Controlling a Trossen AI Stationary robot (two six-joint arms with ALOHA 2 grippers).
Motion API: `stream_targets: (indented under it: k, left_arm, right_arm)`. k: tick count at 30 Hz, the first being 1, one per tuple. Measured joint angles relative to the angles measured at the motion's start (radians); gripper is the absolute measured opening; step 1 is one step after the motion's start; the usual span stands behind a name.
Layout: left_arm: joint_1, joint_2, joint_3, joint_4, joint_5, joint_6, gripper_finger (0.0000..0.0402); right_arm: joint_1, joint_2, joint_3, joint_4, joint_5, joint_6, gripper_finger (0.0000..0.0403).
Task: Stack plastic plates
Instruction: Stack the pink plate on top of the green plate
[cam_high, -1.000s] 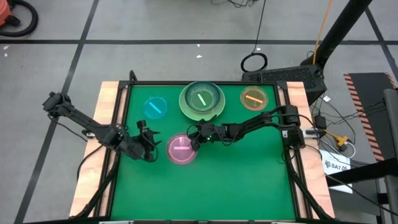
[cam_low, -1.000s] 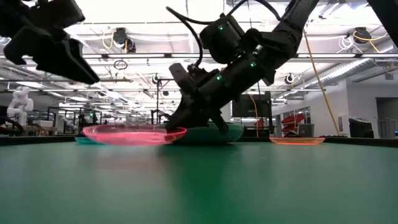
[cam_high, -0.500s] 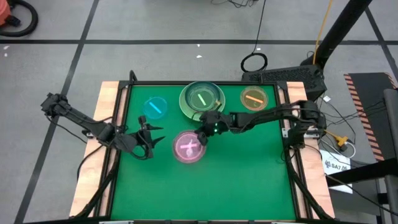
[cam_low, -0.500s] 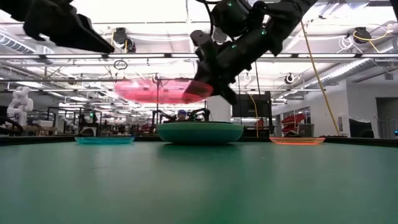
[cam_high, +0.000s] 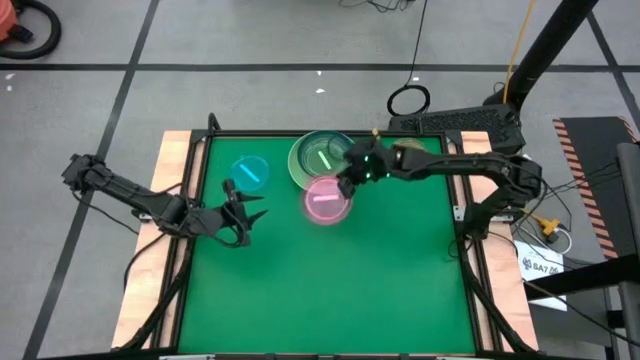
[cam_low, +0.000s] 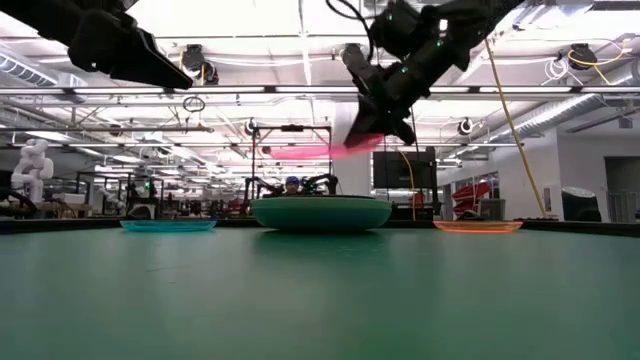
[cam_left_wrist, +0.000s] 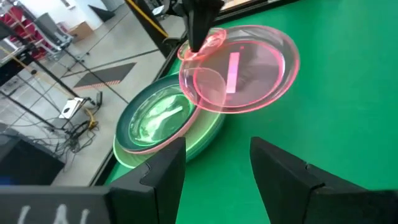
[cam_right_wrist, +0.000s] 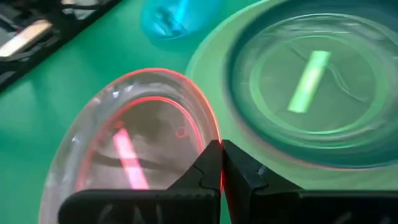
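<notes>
A translucent magenta plate (cam_high: 327, 198) hangs above the green table, just near of the stack, with my right gripper (cam_high: 346, 186) shut on it. The stack of large plates (cam_high: 320, 160) rests on its base at the far middle, and a small green plate (cam_left_wrist: 160, 118) lies in the top one. My left gripper (cam_high: 246, 210) stands open at the left, in the air, with nothing between its fingers (cam_left_wrist: 166, 167). A small blue plate (cam_high: 250, 172) lies flat on the table left of the stack. A small orange plate (cam_low: 478, 226) lies flat to the stack's right. My right gripper pinches the magenta plate's rim (cam_right_wrist: 211, 138) between its two fingers, on the side of the plate that faces the stack. The fingers (cam_left_wrist: 198, 28) slant down from the table's right. The plate hangs clear of the table, about level, beside the stack's near edge.
The near half of the green mat (cam_high: 330, 290) is free room. Wooden strips (cam_high: 170, 200) run along the table's left and right edges. In the high view my right arm (cam_high: 440, 165) passes over the orange plate.
My right gripper has risen and gone toward the far edge and the stack, with the magenta plate in its hold. The plate, which lay on the table, now hangs clear beside the stack. My left gripper has risen a little and stayed open.
</notes>
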Motion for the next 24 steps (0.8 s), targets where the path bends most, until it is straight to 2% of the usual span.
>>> stream_targets:
  k: [5,13,24]
  left_arm:
    - [0.041,0.000,0.000,0.011,0.000,-0.023,0.0186]
    - [0.107,0.000,0.000,0.013,0.000,-0.086,0.0186]
    - [0.168,0.000,0.000,0.004,0.001,-0.181,0.0186]
  right_arm:
    - [-0.143,-0.003,0.000,0.026,-0.152,-0.021,0.0000]
    - [-0.291,0.014,0.000,0.096,-0.158,-0.090,0.0000]
    - [-0.354,0.163,0.000,0.268,-0.152,-0.047,0.0000]
